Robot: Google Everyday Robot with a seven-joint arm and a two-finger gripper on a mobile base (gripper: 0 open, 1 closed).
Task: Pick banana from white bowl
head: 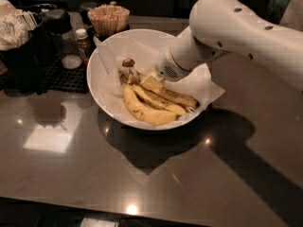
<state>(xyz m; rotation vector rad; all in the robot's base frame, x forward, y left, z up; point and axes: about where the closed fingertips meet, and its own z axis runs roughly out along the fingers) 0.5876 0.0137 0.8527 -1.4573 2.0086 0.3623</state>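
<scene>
The white bowl (pixel 102 86) stands on the dark counter, lined with crinkled white paper. Three yellow bananas lie in it. The banana (pixel 179 98), slim and brown-speckled, lies furthest back, and its neck runs left under my wrist to a dark knobby stem tip (pixel 128 62). Two plumper bananas (pixel 144 111) lie in front of it. My white arm reaches in from the upper right. My gripper (pixel 138 77) is down inside the bowl at the bananas' stem end, its near pale-yellow finger in view below the wrist.
A cup of wooden stir sticks (pixel 109 19) stands behind the bowl. At the left are a black mat (pixel 61 79) with small shakers (pixel 82 39) and a dark holder with white packets (pixel 16 37). Open counter lies in front.
</scene>
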